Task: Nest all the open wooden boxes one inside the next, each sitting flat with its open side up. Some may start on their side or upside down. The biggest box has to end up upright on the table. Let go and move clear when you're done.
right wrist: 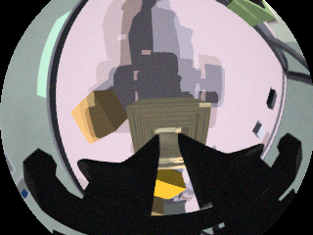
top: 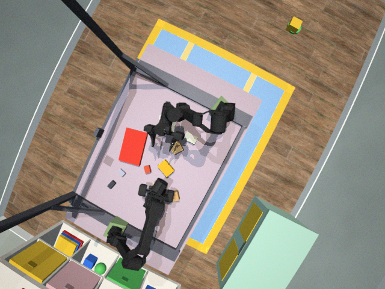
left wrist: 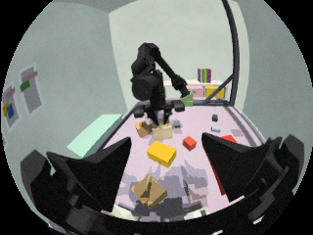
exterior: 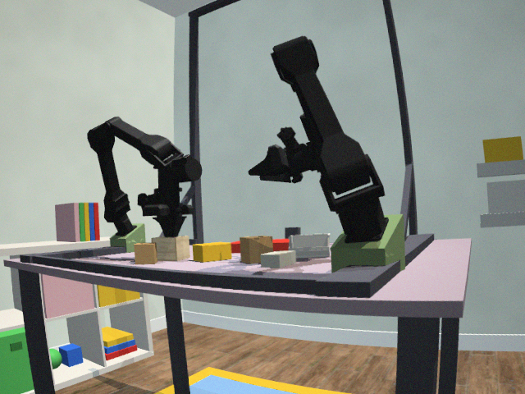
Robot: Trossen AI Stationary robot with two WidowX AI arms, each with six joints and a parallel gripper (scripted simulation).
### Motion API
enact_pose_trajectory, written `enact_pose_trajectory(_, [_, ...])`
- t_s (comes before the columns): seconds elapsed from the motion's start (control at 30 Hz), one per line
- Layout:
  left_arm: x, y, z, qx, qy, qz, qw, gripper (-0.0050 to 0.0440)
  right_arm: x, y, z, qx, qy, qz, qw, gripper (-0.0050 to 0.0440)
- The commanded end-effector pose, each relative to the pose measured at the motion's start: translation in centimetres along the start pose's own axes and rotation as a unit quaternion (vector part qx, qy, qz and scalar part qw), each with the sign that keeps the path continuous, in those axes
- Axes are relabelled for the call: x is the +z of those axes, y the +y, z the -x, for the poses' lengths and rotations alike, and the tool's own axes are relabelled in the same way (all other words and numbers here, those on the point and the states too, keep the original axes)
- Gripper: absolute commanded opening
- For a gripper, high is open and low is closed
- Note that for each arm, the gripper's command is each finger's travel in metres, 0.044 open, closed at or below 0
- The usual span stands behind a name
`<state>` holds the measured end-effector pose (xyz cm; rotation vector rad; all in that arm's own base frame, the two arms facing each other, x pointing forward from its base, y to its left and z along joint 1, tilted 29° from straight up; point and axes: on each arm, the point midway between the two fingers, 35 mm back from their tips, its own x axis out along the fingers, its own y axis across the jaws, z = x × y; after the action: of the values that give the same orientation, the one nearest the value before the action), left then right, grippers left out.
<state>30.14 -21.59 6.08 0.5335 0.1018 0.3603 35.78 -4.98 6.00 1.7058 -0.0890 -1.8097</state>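
Observation:
A pale wooden box (exterior: 170,249) (left wrist: 162,132) (right wrist: 168,103) stands open side up, with several nested rims visible inside in the right wrist view. My right gripper (exterior: 171,235) (right wrist: 168,137) points down into it and is shut on a small wooden box (right wrist: 168,130) low inside the nest; whether its fingertips are inside or outside its walls is unclear. A brown box (top: 177,148) (exterior: 256,249) (left wrist: 148,191) stands apart. An orange-brown box (top: 176,196) (exterior: 145,253) (right wrist: 100,117) lies beside the nest; its opening is unclear. My left gripper (left wrist: 166,139) is open and empty, high above the table.
A yellow block (top: 165,168) (exterior: 212,251) and a red cube (top: 147,169) (left wrist: 190,143) lie between the nest and the brown box. A red slab (top: 133,146) lies to one side. A pale block (top: 190,137) (exterior: 277,258) and a grey container (exterior: 309,246) are near the left arm.

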Motion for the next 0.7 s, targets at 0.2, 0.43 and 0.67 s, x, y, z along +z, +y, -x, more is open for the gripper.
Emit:
enact_pose_trajectory(0.2, [0.32, -0.03, 0.04, 0.0, -0.001, 0.005, 1.0, 0.04, -0.14, 0.12, -0.95, 0.002, 0.004, 0.002, 1.0, 0.018])
enact_pose_trajectory(0.43, [0.32, -0.03, 0.04, 0.0, -0.001, 0.005, 1.0, 0.04, -0.24, 0.31, -0.76, 0.005, 0.011, 0.0, 1.0, 0.018])
enact_pose_trajectory(0.67, [0.32, -0.03, 0.04, 0.0, -0.001, 0.005, 1.0, 0.04, -0.32, 0.44, -0.57, 0.005, 0.012, -0.005, 1.0, 0.0088])
